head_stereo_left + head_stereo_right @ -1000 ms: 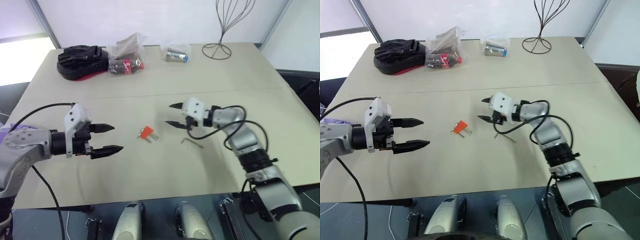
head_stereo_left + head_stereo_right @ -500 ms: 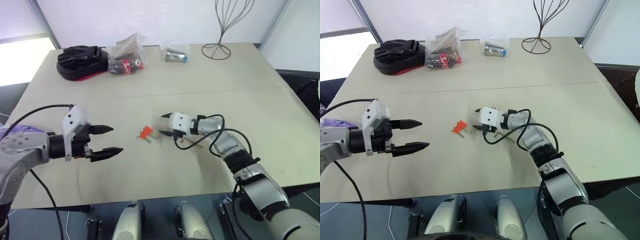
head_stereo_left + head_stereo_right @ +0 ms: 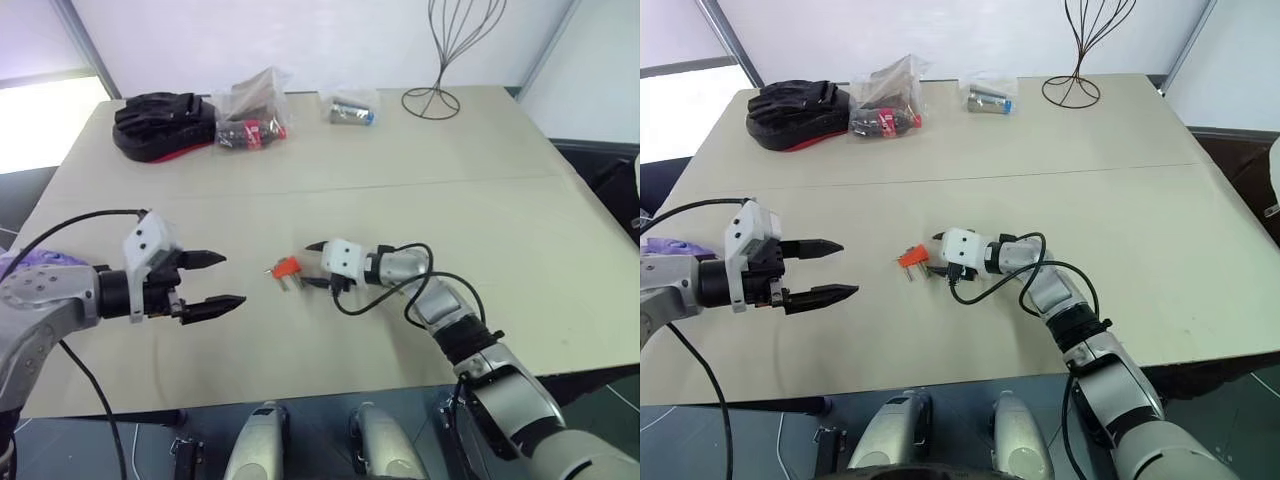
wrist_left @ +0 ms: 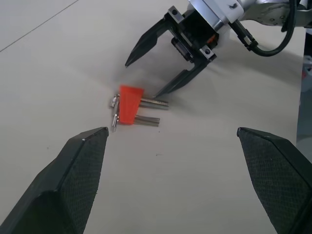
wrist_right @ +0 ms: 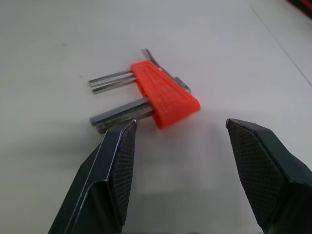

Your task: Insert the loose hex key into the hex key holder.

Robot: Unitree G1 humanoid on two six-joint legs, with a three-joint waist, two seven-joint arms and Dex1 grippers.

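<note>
The hex key holder (image 3: 286, 267) is a small orange-red block lying flat mid-table, with short grey keys sticking out toward my right gripper (image 3: 306, 264). That gripper is open and low over the table. In the right wrist view the holder (image 5: 168, 97) lies just ahead of its fingertips, and one finger (image 5: 114, 165) touches the end of a protruding key. My left gripper (image 3: 232, 278) hangs open and empty above the table, left of the holder (image 4: 130, 105), pointing at it. The loose hex key is hidden, likely under my right forearm.
Along the table's far side lie black gloves (image 3: 165, 122), a clear bag of small items (image 3: 250, 115), a small bag with a metal can (image 3: 352, 108) and a wire stand (image 3: 435, 98). The table's front edge (image 3: 300, 395) runs close below both arms.
My right gripper has swung left and down, from above the loose hex key to the holder, and now covers the key. The holder seems nudged slightly left. The left gripper has kept still.
</note>
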